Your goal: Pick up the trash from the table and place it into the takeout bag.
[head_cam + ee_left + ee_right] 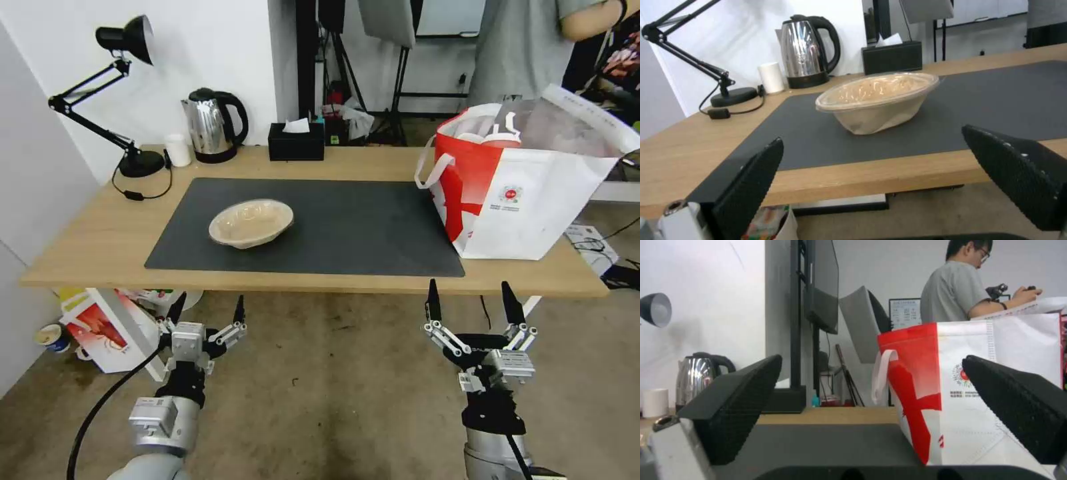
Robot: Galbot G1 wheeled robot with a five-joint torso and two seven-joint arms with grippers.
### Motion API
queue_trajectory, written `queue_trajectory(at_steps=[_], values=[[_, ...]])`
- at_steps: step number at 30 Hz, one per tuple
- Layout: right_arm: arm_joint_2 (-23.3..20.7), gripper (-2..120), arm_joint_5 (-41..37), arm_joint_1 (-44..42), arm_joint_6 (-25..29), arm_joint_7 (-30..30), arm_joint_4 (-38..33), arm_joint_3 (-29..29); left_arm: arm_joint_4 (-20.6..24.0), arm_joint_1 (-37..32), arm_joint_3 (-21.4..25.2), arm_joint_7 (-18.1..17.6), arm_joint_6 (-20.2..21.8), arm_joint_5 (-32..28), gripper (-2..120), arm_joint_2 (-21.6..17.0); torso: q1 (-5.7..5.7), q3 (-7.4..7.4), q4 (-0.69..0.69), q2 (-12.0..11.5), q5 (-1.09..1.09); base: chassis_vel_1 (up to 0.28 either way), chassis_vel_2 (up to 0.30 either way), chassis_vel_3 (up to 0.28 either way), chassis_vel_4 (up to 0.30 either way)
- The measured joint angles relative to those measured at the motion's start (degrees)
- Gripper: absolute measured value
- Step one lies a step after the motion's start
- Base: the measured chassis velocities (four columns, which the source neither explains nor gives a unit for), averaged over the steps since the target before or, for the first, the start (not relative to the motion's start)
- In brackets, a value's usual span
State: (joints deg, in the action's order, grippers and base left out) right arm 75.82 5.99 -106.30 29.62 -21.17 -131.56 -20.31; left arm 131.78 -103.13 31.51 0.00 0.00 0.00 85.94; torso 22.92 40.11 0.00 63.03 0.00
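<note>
The table [87, 247] top looks like light wood, smooth and matt, with a flat matt dark grey mat [360, 220] on it, and the shallow beige dish [251, 223] reads as thin paper-pulp or plastic stuff under a clear, slightly glossy film lid. The takeout bag [533, 207] has that soft non-woven cloth look in matt white and red, with shiny silver foil inside, while the kettle [212, 127] is mirror-polished steel with glossy black plastic trim. Both the left gripper [207, 313] and right gripper [473, 305] have black fingertips [751, 180] with a rough, dimpled rubbery texture, on pale metal linkages.
</note>
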Motion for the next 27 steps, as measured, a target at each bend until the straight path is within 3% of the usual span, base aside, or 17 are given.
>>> queue_trajectory(at_steps=[27], values=[[0.12, 100, -0.03, -0.15, -0.85, -1.06, 0.04, 0.13, 0.00, 0.00, 0.00, 0.00, 0.00, 0.00, 100, 0.00, 0.00, 0.00, 0.00, 0.00, 0.00, 0.000, 0.000, 0.000, 0.000]])
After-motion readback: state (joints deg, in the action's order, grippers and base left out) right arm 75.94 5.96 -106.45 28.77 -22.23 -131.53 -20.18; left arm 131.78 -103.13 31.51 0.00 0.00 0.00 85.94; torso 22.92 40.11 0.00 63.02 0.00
